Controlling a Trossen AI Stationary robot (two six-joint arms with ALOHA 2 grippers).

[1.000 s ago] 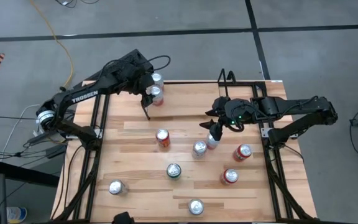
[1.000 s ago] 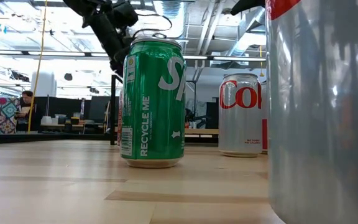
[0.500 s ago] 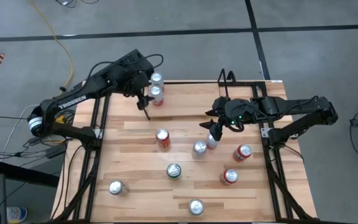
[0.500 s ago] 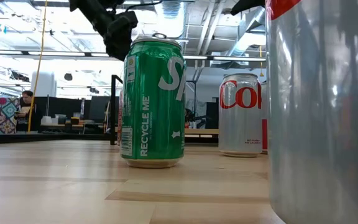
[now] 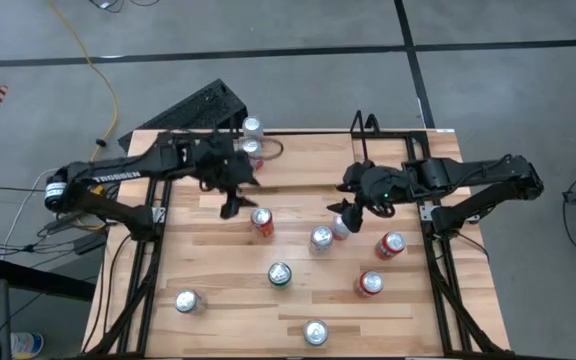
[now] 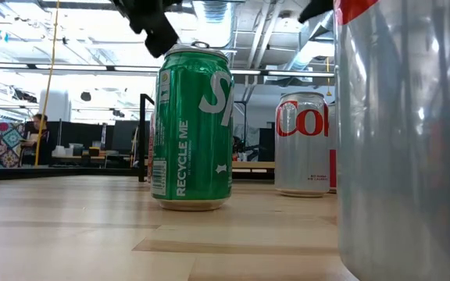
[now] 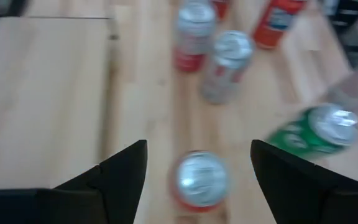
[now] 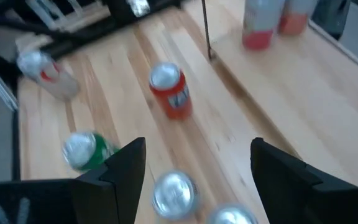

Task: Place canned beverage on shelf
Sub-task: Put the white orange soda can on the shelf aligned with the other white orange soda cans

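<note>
1. Left gripper: fingers spread, nothing held; hung above the table just in front of the shelf, toward its left end.
2. Orange can: judged to be the next can for pickup. It stands upright, long axis vertical, silver top facing up. It is set just beyond the left gripper on the side away from the shelf and slightly toward the table's middle. In the left wrist view it is framed in the gap between the two fingers, below them and untouched.
3. Relation for the coming move: the can is flanked but not yet enclosed, so a short advance and a descent along the vertical axis are called for before closing.
4. Right gripper: fingers likewise spread and empty; held in front of the shelf's right half, over a silver can. It is farther from the orange can than the left gripper.
5. Shelf: two cans are already stood at its left end, with bare floor beside them.
</note>
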